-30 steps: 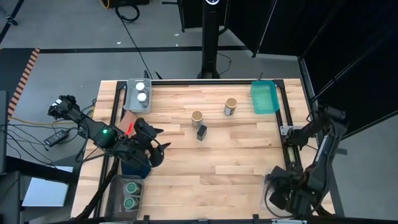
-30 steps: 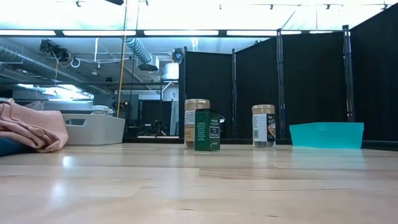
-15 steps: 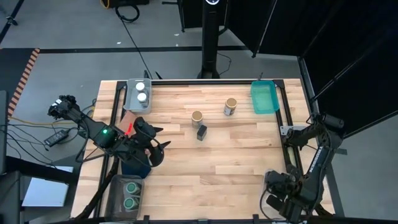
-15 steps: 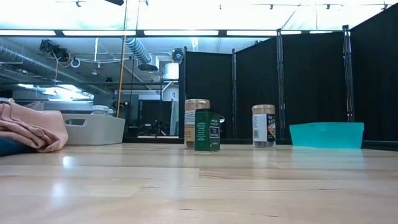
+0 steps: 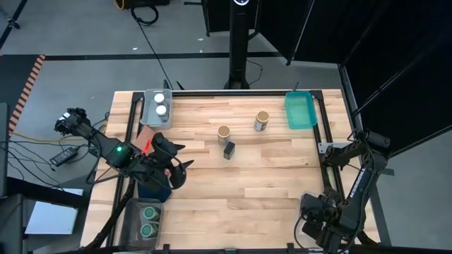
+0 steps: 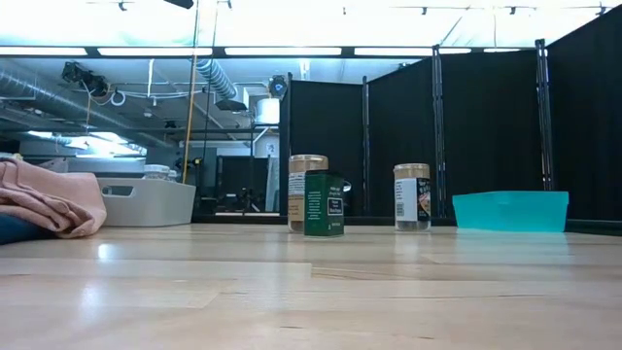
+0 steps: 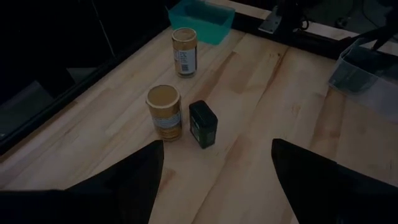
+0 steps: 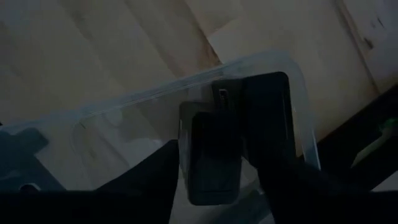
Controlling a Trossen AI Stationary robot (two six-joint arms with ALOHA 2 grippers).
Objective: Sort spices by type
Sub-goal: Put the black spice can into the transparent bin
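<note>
Two tan-lidded jars (image 5: 224,132) (image 5: 262,120) and one black tin (image 5: 229,149) stand mid-table; they also show in the left wrist view (image 7: 164,111) (image 7: 184,50) (image 7: 203,124). Two white-lidded jars (image 5: 161,106) stand in a grey bin. Two green-lidded jars (image 5: 148,219) stand in a clear bin. My left gripper (image 5: 182,168) is open and empty at the left edge. My right gripper (image 5: 316,227) is low in a clear bin (image 8: 112,112), opening around a black tin (image 8: 211,149) beside another tin (image 8: 268,118). My right gripper has the black tin's two long sides (image 8: 186,155) between its two fingers, coming from above and pointing down into the clear bin. The tin lies flat and level next to the other tin. Whether its underside rests on the bin floor I cannot tell.
A teal tray (image 5: 300,111) stands at the far right. A pink-brown cloth (image 5: 145,137) and a navy cloth (image 5: 152,189) lie under my left arm at the left edge. A dark frame runs along the table's edges.
My right arm has come down and turned a little over the clear bin, then stayed. My left arm and the jars have kept still.
</note>
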